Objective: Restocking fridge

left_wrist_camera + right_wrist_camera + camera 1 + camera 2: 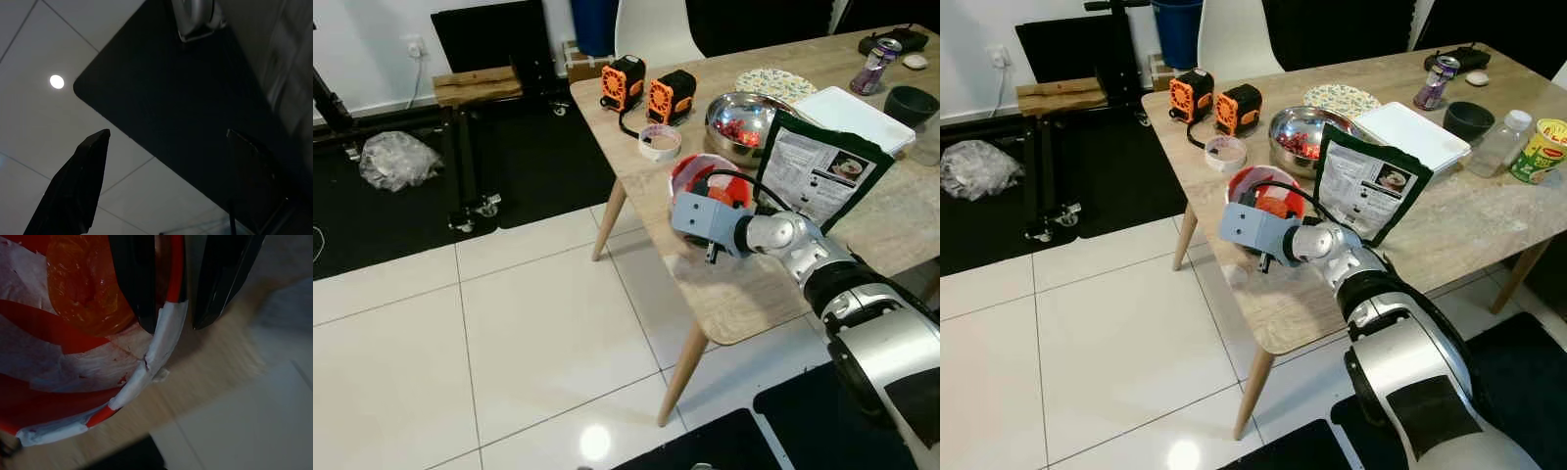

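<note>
Right gripper (pixel 171 303) is open around the rim of the red-and-white bowl (pixel 700 176), one finger inside and one outside, near the wooden table's (pixel 744 284) front edge. Just beside the bowl I see a dark green pouch (pixel 822 171), upright, its white label's print too small to read. Left gripper (pixel 161 176) hangs over floor tiles, fingers apart.

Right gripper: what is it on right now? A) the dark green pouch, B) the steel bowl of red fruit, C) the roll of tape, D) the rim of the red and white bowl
D: in the right wrist view, the right gripper has one black finger inside and one outside the rim of the red and white bowl, near the table edge.
</note>
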### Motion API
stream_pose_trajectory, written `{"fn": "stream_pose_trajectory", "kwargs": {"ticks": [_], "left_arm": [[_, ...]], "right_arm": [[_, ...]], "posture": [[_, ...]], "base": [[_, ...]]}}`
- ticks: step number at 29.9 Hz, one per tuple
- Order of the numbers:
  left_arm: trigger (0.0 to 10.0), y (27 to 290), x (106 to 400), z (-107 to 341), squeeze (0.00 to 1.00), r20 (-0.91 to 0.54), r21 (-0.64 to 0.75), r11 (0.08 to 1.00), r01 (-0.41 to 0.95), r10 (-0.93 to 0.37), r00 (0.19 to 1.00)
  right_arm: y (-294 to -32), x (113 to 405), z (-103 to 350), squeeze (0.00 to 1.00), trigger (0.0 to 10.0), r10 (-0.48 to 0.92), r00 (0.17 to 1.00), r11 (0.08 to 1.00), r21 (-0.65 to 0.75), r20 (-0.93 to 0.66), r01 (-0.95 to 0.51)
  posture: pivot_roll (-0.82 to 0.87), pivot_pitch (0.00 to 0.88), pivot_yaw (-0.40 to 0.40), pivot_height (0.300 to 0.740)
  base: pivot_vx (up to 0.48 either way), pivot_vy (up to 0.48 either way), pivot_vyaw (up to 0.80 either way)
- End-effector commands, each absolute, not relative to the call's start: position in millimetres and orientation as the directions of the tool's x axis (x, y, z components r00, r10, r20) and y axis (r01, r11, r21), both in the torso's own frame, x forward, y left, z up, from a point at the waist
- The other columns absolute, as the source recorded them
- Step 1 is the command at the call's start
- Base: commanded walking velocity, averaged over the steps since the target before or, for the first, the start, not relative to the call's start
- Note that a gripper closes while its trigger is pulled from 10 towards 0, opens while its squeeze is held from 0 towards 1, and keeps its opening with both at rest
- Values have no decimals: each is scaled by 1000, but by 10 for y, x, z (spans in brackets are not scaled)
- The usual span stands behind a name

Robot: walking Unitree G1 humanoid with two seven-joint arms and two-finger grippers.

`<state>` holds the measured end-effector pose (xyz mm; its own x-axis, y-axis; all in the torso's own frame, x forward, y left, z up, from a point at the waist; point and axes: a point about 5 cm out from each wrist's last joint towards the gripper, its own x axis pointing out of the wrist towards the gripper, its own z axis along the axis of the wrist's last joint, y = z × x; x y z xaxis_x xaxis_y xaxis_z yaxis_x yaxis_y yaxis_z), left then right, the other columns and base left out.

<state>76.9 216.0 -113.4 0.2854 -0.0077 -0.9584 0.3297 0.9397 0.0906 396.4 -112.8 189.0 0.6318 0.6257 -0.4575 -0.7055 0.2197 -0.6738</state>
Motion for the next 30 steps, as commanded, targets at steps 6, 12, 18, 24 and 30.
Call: {"fn": "stream_pose_trajectory", "kwargs": {"ticks": [6,12,18,24,30], "left_arm": [[10000,2173,823,-1129,0,-959,111,945,307,21,282],[10000,2285,907,-1093,0,-957,163,932,323,69,283],[10000,2403,783,-1090,0,-983,153,816,557,65,174],[10000,2663,485,-1059,0,-992,79,654,752,128,-7],[10000,2776,370,-1030,0,-985,28,591,806,153,-77]], "right_arm": [[-1004,3853,2109,0,0,813,425,113,-609,-397,-785],[-961,3690,2133,0,0,902,212,-21,-528,-377,-849],[-1067,3472,1942,0,0,897,57,-157,-434,-439,-887],[-1197,3194,1828,0,0,885,-93,-257,-311,-456,-915],[-1244,3104,1805,0,0,877,-130,-280,-273,-463,-920]], "posture": [[104,74,-77,740],[84,36,-69,740],[77,22,-61,740],[76,14,-53,740],[74,9,-47,740]], "base": [[0,0,0],[0,0,0],[0,0,0],[0,0,0],[0,0,0]]}}
